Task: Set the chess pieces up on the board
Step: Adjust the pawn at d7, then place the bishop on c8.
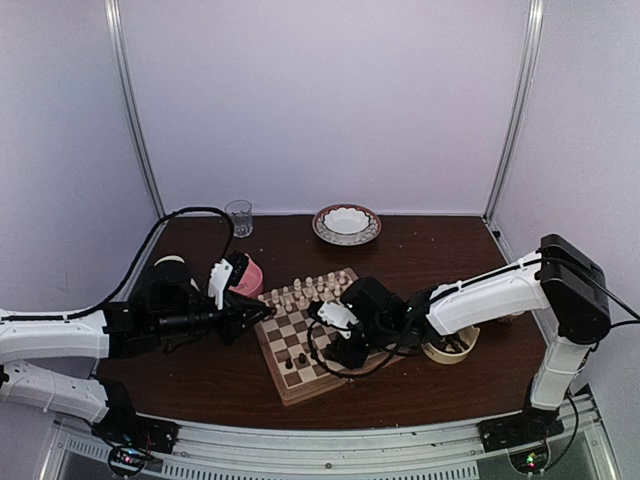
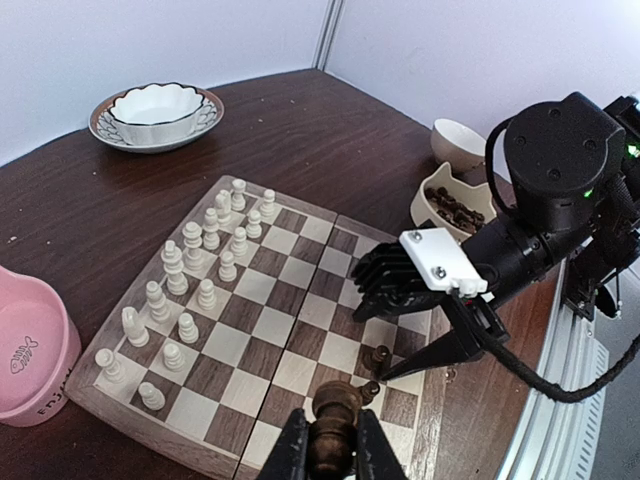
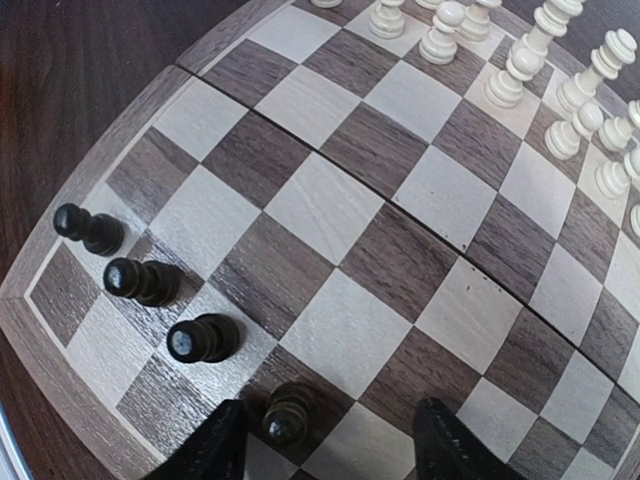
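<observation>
The board (image 1: pixel 283 338) lies mid-table, with cream chessmen (image 1: pixel 305 292) along its far side. My left gripper (image 2: pixel 331 447) hovers over the board's left edge, shut on a larger dark brown chess piece (image 2: pixel 334 425) held upright. My right gripper (image 3: pixel 337 445) hangs low over the board's near right rows, open. A dark pawn (image 3: pixel 287 412) stands on a dark square between its fingers, close to the left finger (image 3: pixel 222 442) and free of both. Three more dark pawns (image 3: pixel 140 281) stand in a row beside it along the board's edge.
A pink bowl (image 1: pixel 248 275) sits left of the board. A cream bowl (image 1: pixel 452 345) holding dark pieces sits right of it, partly behind the right arm. A glass (image 1: pixel 239 217) and a patterned dish (image 1: pixel 346 223) stand at the back. Cables trail along the left.
</observation>
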